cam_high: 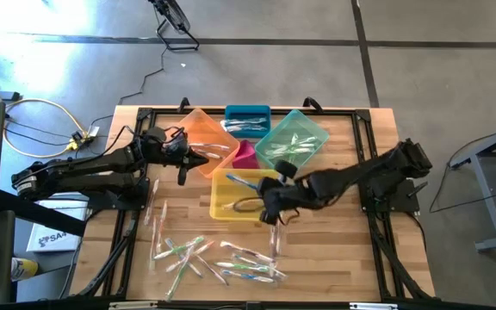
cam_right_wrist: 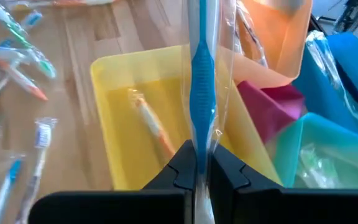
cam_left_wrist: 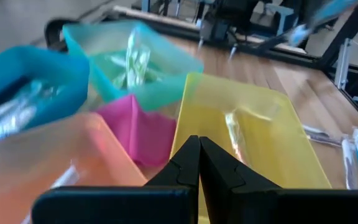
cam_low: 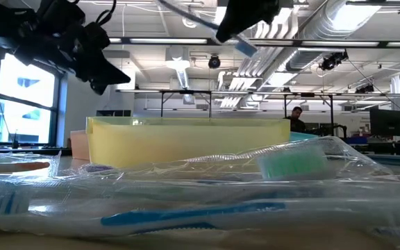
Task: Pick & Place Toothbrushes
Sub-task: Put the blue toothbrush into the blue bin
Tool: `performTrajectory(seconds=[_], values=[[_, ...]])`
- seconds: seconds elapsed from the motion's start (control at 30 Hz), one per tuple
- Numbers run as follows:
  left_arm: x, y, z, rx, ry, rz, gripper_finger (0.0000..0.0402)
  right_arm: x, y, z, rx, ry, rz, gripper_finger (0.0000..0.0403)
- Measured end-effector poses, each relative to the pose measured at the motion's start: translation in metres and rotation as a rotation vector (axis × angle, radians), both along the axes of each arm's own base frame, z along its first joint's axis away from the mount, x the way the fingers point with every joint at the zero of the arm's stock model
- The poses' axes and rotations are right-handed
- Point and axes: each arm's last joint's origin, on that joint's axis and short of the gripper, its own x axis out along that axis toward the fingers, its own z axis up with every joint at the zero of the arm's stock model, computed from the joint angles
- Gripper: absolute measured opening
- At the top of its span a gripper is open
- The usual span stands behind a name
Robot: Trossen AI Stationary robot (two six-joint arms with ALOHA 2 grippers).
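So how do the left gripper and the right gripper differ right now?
The right gripper is shut on a blue-handled wrapped toothbrush; the left gripper is shut on nothing. In the high view the right gripper hangs over the near end of the yellow bin, while the left gripper sits over the orange bin. Shared: both are dark two-finger grippers held above the bins.
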Motion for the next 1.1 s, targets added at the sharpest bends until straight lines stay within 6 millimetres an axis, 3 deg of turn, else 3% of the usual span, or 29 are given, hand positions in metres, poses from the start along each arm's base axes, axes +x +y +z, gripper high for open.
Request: performTrajectory(seconds=[0.27, 0.7, 0.97, 1.1], values=[[0.002, 0.001, 0.009, 0.086, -0.089, -0.011, 0.0006, 0.015, -0.054, 0.002, 0.006, 0.020, 0.074, 0.0010], [0.003, 0.002, 0.032, 0.269, -0.295, -0.008, 0.0006, 0.031, -0.128, 0.019, -0.063, -0.165, 0.140, 0.0010], [0.003, 0.002, 0.033, 0.275, -0.304, 0.004, 0.0007, 0.036, -0.143, 0.030, -0.127, -0.279, 0.142, 0.0010], [0.002, 0.002, 0.038, 0.296, -0.355, 0.008, 0.0031, 0.036, -0.144, 0.030, -0.117, -0.281, 0.183, 0.0010]])
